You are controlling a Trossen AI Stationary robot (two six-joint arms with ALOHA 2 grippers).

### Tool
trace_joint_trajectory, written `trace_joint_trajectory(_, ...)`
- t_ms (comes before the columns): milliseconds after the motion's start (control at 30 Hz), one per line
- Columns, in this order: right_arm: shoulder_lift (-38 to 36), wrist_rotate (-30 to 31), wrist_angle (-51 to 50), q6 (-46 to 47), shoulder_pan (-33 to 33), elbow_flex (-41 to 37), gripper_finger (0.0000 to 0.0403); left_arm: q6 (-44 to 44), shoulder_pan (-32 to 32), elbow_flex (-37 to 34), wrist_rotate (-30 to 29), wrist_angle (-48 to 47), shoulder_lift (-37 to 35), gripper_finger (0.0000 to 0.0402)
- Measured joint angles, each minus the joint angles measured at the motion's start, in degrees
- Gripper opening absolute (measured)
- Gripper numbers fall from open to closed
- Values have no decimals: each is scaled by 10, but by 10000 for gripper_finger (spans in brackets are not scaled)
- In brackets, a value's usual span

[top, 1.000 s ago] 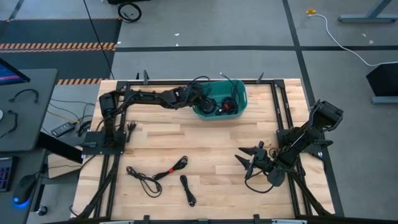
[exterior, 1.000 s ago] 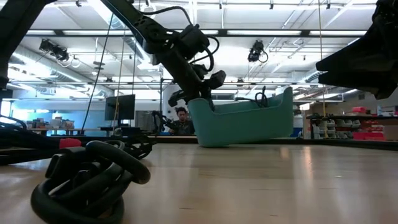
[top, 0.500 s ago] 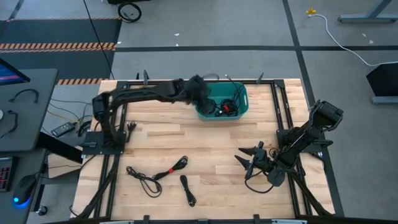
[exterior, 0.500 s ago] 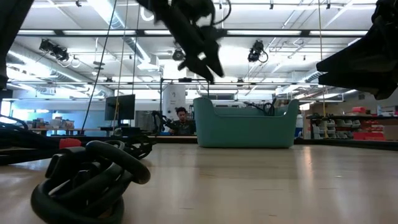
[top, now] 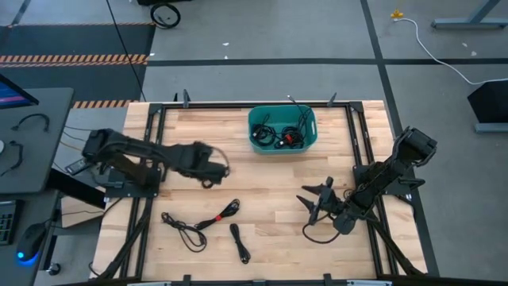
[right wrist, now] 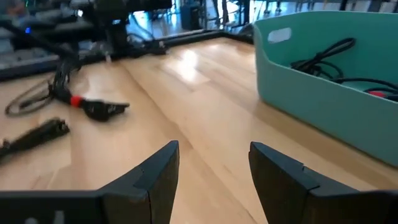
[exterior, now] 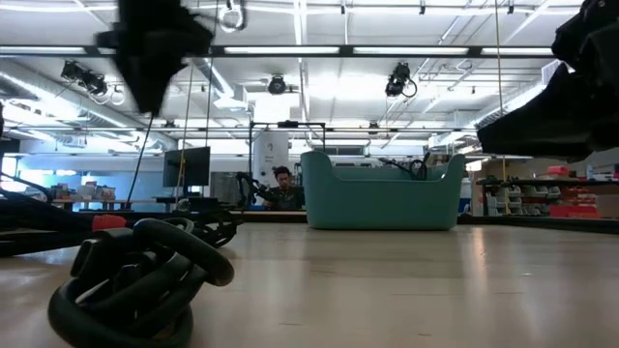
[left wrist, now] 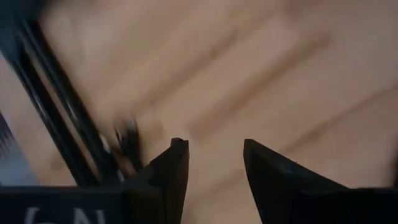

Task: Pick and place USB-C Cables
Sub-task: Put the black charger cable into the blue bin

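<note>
Now the left gripper [top: 213, 168], fingers apart and empty, must reach the near cable with the red tie [top: 200, 225], then the teal bin [top: 311, 125].

white cord [top: 444, 56]: floor | person [exterior: 281, 187]: behind table | wheel [top: 166, 13]: floor

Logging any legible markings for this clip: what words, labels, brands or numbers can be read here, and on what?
No text reads clearly in any view.
White marks on the left gripper's housing, at the left wrist view's lower edge: cut off and blurred, unreadable.
Pale label patch on the teal bin: blank or too blurred to read.
</note>
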Motion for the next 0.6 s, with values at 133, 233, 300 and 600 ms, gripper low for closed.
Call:
trace_joint_trajectory(133, 0, -13, -5, -20, 0, 0, 198, -33, -30, -74, 165, 0, -26, 177)
trace_joint_trajectory(233, 0, -14, -6, -29, 0, 0, 198, 32, -66, -112, 269, 4, -27, 193)
trace_joint_trajectory(300, 0, -13, -11, -30, 0, 0, 198, 116, -97, -131, 313, 13, -26, 203)
trace_joint_trajectory(600, 0, -11, -14, -37, 9, 0, 198, 367, -270, -153, 323, 103, -25, 232)
